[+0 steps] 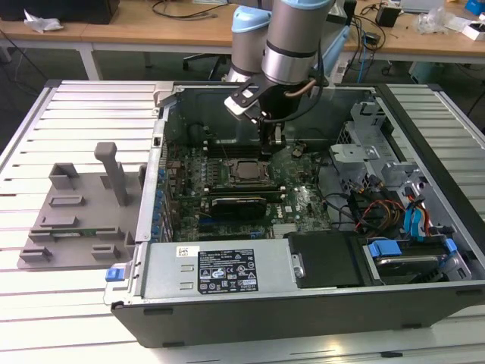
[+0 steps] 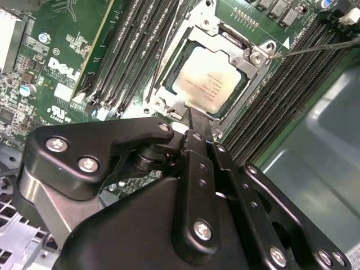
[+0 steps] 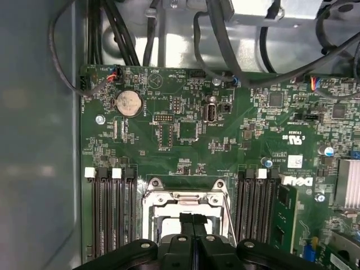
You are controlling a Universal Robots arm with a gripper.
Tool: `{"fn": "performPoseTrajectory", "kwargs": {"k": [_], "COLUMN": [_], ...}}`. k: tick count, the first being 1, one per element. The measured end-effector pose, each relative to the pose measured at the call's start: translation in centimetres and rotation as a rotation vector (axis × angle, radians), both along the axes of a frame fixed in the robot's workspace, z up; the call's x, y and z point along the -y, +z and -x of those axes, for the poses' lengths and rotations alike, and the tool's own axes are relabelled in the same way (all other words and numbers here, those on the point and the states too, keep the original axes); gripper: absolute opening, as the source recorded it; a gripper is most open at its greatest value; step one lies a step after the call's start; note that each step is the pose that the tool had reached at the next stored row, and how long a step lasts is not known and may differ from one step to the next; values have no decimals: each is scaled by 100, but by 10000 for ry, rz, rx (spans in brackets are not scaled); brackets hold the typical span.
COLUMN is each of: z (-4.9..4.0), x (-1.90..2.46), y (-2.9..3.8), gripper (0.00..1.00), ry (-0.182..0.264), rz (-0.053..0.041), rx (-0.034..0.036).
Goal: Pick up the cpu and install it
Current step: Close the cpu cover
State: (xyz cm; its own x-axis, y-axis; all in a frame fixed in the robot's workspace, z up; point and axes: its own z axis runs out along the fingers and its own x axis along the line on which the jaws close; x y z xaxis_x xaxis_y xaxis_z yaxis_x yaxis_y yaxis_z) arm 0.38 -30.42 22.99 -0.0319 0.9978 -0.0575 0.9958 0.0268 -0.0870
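Note:
The cpu (image 2: 208, 79), a flat silvery square, lies inside the metal socket frame (image 2: 256, 56) on the green motherboard (image 1: 303, 201). In the exterior view the cpu (image 1: 246, 171) shows as a dark-rimmed square in the middle of the open computer case. My gripper (image 1: 267, 146) hangs just above the socket's far edge, with its two black fingers pressed together and nothing between them. In both wrist views the gripper (image 2: 197, 121) (image 3: 193, 218) points down at the frame's rim, beside the cpu. The socket frame (image 3: 185, 198) lies partly behind the fingers in the first wrist view.
Memory slots (image 2: 140, 50) flank the socket on both sides. A grey plastic fixture tray (image 1: 72, 216) with an upright post (image 1: 114, 173) sits on the slatted table at the exterior view's left. Cables and drive bays (image 1: 394, 212) crowd the case's right side.

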Motion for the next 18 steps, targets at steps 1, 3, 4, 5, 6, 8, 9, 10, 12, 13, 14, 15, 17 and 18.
{"fn": "performPoseTrajectory", "kwargs": {"k": [1, 3, 4, 5, 6, 8, 9, 10, 12, 13, 14, 15, 17, 18], "z": [21, 87, 113, 162, 212, 273, 354, 399, 434, 447, 461, 485, 508, 510], "x": [0, 0, 0, 0, 0, 0, 1, 0, 0, 1, 1, 0, -1, -1], "y": [-35, -72, -87, -125, -160, -179, -190, -203, -225, -229, -231, -235, -244, -251], "gripper": [11, 11, 11, 11, 11, 11, 11, 11, 11, 11, 11, 11, 11, 11], "ry": [3, 2, 2, 3, 3, 2, 4, 2, 3, 3, 2, 2, 2, 3], "rz": [1, -1, 0, -1, -1, 0, 1, -1, 1, 1, 2, 0, -2, -1], "rx": [1, 0, 0, 0, 1, 0, -1, 0, 0, -1, -1, 0, 1, 1]}}
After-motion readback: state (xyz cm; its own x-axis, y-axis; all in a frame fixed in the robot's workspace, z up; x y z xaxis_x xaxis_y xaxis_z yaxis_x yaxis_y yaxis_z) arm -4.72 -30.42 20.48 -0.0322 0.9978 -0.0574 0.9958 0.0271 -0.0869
